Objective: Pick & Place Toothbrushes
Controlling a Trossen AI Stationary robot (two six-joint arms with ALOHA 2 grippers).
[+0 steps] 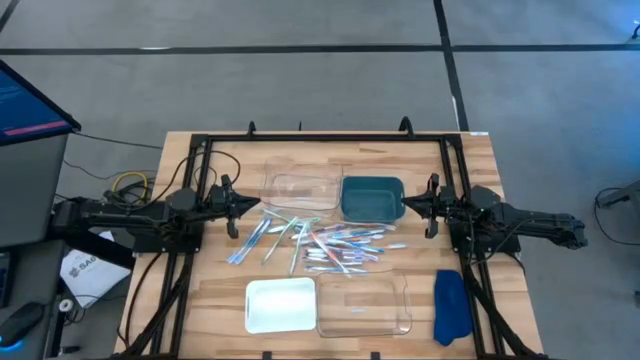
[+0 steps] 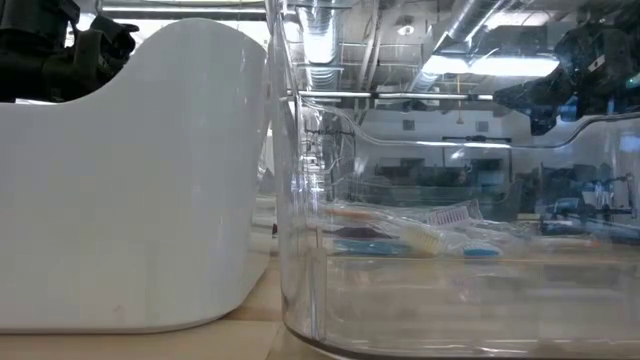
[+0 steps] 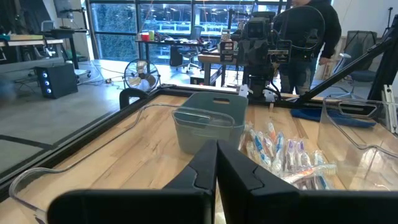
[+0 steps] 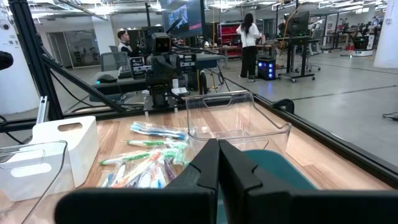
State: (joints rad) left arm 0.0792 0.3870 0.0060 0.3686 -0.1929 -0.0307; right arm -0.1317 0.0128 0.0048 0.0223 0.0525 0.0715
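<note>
The toothbrushes [image 1: 320, 242] lie in a loose pile on the table's middle, in light blue, white, orange-pink and green; they also show in the left wrist view [image 3: 281, 152], the right wrist view [image 4: 148, 163] and, through a clear wall, the low view [image 2: 420, 236]. My left gripper [image 1: 257, 207] hovers shut at the pile's left end, above the table [image 3: 216, 167]. My right gripper [image 1: 404, 205] is shut too, beside the teal tray's right edge [image 4: 219, 167]. Neither touches anything.
A clear tray [image 1: 300, 190] and a teal tray [image 1: 372, 197] stand on the far side of the pile. A white tray [image 1: 281, 304] and a second clear tray [image 1: 365, 302] stand on the near side. A blue cloth [image 1: 452, 305] lies near right. People stand in the room beyond.
</note>
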